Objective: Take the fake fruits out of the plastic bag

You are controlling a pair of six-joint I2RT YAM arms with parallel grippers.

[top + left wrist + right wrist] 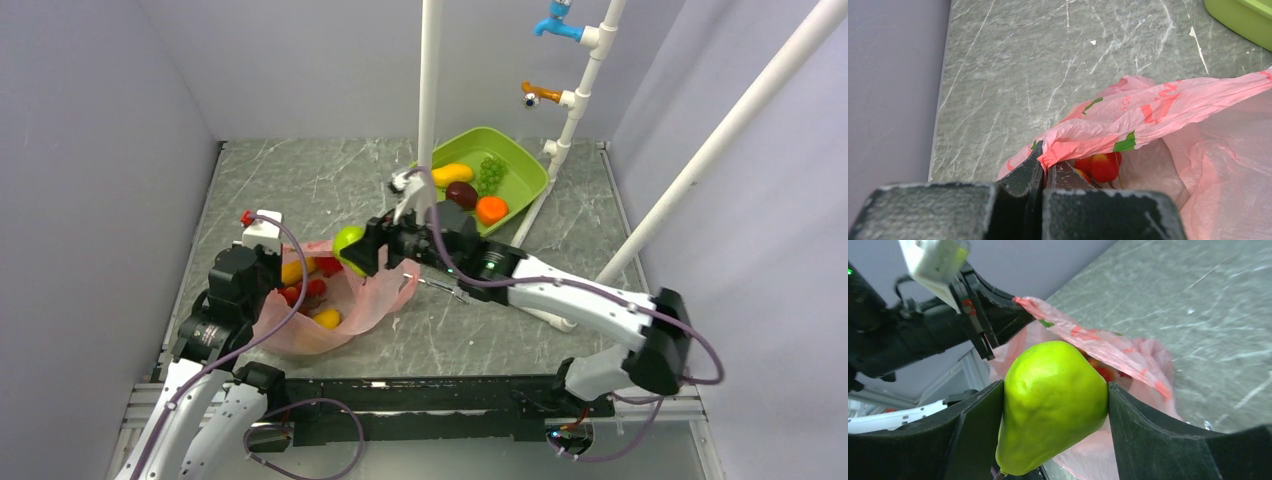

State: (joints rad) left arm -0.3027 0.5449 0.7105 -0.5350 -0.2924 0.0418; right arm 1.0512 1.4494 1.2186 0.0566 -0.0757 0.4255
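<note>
from above we see the right gripper [362,255] pinching the green pear [347,240] over the pink plastic bag [375,300], which lies on the table [300,180] with other fruits [326,318] inside. our left wrist view shows the left gripper [1041,162] pressed together on the bag's rim; the right wrist view, the pear between the jaws.

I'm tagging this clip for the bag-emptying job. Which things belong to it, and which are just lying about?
Job: pink bag, pinched by the left hand; green pear, in the right hand; red fruit and yellow fruit in the bag; green tub with mango, maroon fruit, green grapes, orange.
Lying about: toy taps.
</note>
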